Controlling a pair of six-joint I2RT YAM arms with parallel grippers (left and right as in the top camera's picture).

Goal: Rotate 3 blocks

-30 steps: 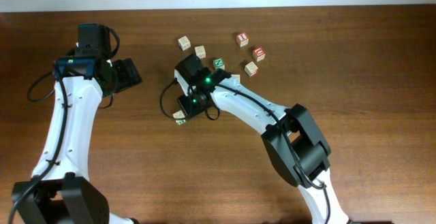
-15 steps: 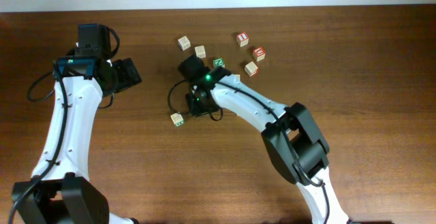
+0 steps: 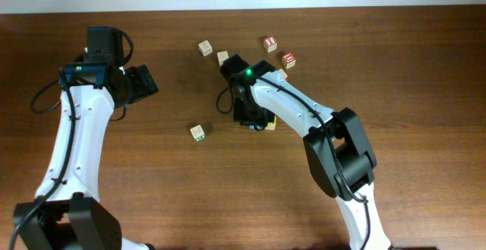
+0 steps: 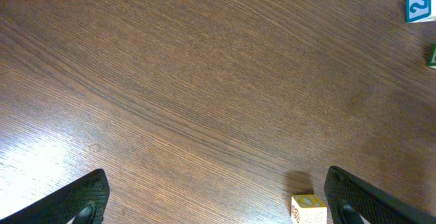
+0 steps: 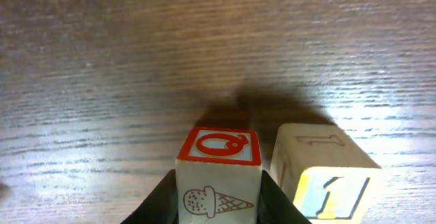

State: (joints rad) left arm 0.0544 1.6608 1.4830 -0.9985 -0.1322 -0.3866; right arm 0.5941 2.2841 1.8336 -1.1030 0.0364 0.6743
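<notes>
Tool, left: jaws wide with nothing between them, over bare table, at 9 o'clock of the scattered cubes.
Tool, right: narrow, its fingers against both flanks of a red-marked cube.
Yellow-faced cube: on the table, just beside the red-marked cube at its 3 o'clock.
Pale greenish cube: alone, at 8 o'clock of the right tool and apart from it.
Blue-marked cube: clear only in the left wrist view, at its 1 o'clock corner.
Overhead only: far cubes lie at 12 o'clock of the right tool, and the arm covers the gripped cube.
Right wrist only: a "Q" on the gripped cube's top and an ice-cream cone on its near face.
</notes>
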